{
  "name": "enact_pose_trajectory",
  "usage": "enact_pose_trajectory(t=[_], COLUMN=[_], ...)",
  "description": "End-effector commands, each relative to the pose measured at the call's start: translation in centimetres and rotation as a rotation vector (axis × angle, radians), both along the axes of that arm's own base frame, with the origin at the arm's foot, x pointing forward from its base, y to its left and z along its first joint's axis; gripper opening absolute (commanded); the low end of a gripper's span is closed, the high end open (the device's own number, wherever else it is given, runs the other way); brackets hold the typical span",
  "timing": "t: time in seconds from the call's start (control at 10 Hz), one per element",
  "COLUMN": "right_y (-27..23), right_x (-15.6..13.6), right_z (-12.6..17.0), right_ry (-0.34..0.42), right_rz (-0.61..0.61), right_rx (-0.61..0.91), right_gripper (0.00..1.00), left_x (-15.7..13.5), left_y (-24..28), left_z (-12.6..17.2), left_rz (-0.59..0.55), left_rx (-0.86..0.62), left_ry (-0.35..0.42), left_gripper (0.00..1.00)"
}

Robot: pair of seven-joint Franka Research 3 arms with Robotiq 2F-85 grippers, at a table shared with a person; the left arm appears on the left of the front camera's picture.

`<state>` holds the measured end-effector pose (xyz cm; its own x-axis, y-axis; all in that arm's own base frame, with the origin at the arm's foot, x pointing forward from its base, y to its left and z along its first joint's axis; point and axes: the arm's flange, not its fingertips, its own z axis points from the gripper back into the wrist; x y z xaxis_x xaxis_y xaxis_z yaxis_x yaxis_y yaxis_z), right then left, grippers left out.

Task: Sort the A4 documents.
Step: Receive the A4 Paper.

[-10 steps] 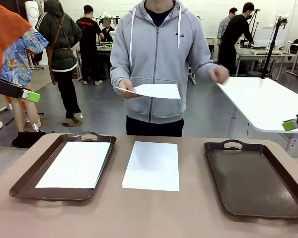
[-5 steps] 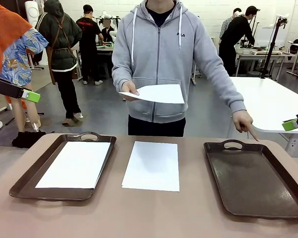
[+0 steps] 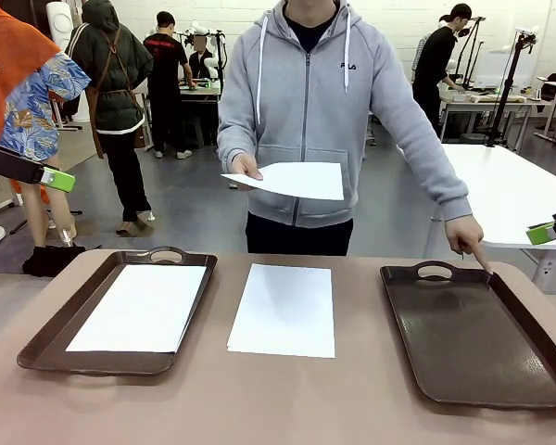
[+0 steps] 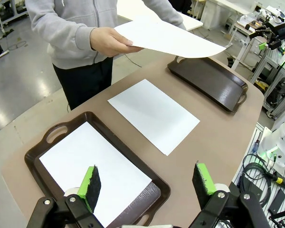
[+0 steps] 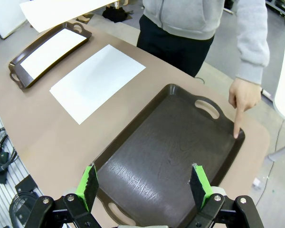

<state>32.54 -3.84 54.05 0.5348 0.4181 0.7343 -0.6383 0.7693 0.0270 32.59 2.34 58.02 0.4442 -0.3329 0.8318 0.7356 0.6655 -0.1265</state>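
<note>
Watch the middle sheet (image 3: 283,311): it lies flat on the desk (image 3: 259,408), thin and with no edge to pinch, so a grab may skid or crease it. Further right, the pointing hand (image 3: 463,234) has a fingertip at the right tray (image 3: 435,394) rim, a bump risk. The left tray (image 3: 37,348) holds one sheet (image 3: 144,308); the right tray is empty. The person holds up a third sheet (image 3: 296,179). Left jaws and right jaws stand apart, gripping nothing.

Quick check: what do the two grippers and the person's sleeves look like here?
The left gripper and right gripper match: black linkages with silver pivot bolts, and two fingers each, capped by bright green pads with black inner faces. The person wears a light grey zip hoodie; its sleeves are long and loose, ending in cuffs at the wrists.
</note>
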Motion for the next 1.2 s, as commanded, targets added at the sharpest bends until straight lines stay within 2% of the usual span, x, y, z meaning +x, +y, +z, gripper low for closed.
enact_pose_trajectory(t=[0.0,1.1], right_y=[0.04,0.04], right_x=[0.08,0.08], right_z=[-0.11,-0.11], right_ry=[0.002,0.002], right_rz=[0.006,0.006], right_rx=[0.008,0.008], right_gripper=[1.00,1.00], left_x=[0.07,0.07], left_y=[-0.10,-0.10], left_z=[-0.07,-0.07], left_rz=[-0.008,-0.008], left_rx=[0.001,0.001], left_ry=[0.000,0.000], left_gripper=[1.00,1.00])
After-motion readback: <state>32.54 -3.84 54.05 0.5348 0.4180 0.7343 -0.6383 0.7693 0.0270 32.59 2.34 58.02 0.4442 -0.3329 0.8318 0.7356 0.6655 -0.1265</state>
